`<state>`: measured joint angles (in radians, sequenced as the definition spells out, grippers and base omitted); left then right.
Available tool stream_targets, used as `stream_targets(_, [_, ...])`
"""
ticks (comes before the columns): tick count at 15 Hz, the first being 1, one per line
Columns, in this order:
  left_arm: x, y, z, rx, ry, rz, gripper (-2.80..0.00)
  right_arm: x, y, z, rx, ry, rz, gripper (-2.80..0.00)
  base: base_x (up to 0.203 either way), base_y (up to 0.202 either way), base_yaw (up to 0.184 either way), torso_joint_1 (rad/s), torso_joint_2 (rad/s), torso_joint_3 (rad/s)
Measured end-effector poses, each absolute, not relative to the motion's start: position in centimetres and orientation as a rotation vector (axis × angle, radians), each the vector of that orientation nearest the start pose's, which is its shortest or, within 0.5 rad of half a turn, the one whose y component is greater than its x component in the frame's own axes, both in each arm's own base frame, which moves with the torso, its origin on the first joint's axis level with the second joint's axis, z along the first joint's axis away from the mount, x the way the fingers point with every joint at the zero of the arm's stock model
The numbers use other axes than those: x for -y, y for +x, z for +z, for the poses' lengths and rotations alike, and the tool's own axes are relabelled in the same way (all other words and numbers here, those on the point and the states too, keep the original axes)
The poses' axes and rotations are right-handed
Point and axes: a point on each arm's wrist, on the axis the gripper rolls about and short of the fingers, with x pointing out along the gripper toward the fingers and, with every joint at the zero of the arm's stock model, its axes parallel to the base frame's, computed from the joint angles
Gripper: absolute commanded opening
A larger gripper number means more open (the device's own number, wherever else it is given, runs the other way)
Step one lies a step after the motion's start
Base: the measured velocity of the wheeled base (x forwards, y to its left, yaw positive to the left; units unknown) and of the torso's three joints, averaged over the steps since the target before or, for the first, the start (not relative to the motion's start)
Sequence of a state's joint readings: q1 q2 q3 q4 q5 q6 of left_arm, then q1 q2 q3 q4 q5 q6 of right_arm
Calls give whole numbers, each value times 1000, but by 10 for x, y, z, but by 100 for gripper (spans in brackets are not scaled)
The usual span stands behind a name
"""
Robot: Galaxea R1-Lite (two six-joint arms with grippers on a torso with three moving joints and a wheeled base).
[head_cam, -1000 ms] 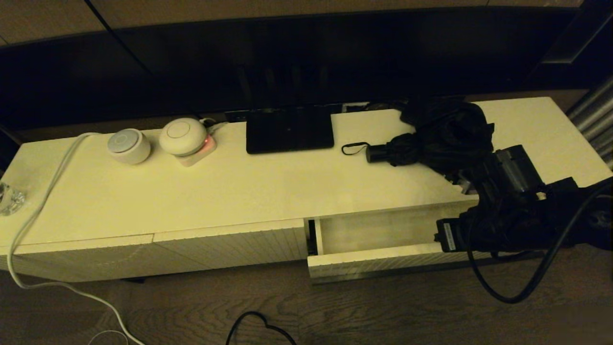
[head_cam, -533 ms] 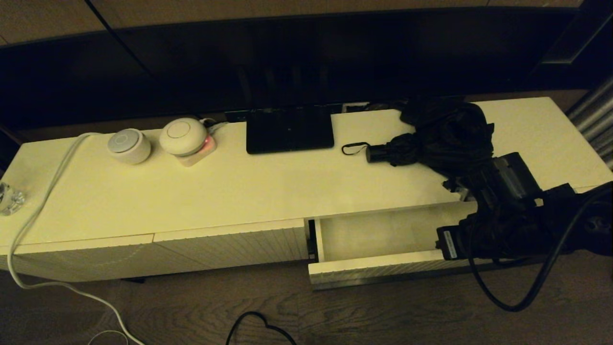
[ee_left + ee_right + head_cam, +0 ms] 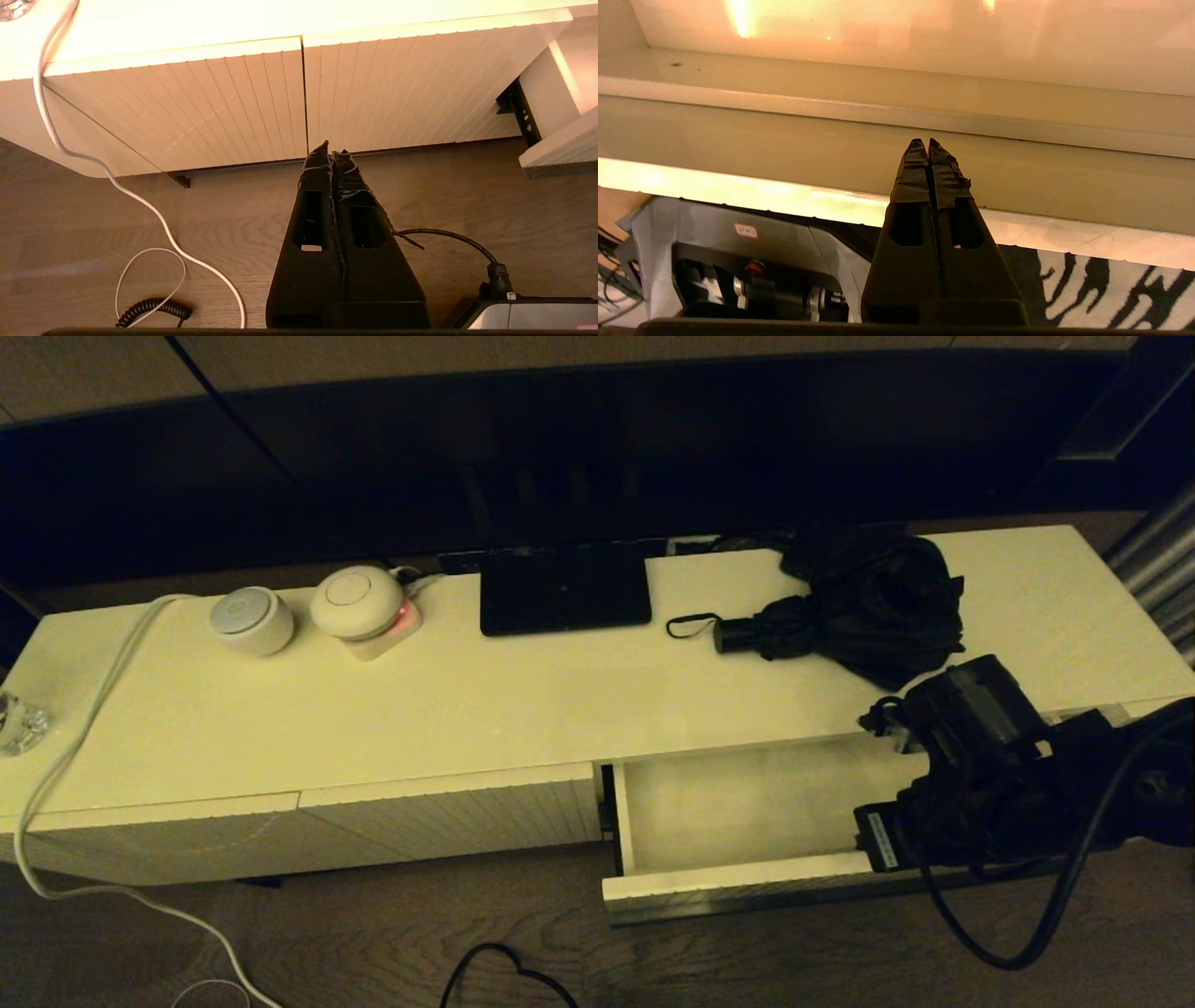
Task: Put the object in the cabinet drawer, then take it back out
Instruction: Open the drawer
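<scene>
- Black and bunched, the umbrella (image 3: 854,607) lay on the cabinet top (image 3: 485,709) in the head view, behind the pulled-out drawer (image 3: 738,887); the right arm's wrist hung over the drawer's right end.
- In the left wrist view, the left gripper (image 3: 331,150) hung above the floor before the closed ribbed panels (image 3: 224,107), fingers pressed together.
- In the right wrist view, the right gripper (image 3: 928,142) sat with fingers together, holding nothing, by the drawer's wall (image 3: 784,140).

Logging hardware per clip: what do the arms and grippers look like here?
The right arm is black and blocky, with a white label and a looping black cable. The left gripper and right gripper have black tapered fingers with rectangular cutouts and tape-wrapped tips.
</scene>
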<state>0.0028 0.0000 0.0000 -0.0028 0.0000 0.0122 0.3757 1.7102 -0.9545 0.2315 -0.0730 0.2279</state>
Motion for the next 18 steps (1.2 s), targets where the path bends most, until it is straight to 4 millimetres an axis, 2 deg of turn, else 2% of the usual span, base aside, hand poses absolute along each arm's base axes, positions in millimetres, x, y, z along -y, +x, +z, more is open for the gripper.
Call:
stream_targets(5, [0,-23,76,3,12,3,-280,-101,241,138,-1117,-40,190,-280,0,0,0,0,0,0])
stream_targets(11, [0,-23,76,3,12,3,-280,-103,218,126,-1176,-62,213,-280,0,0,0,0,0,0])
stream_targets(18, [0,-23,76,2,12,3,-280,-105,211,123,-1178,-73,233,-280,0,0,0,0,0,0])
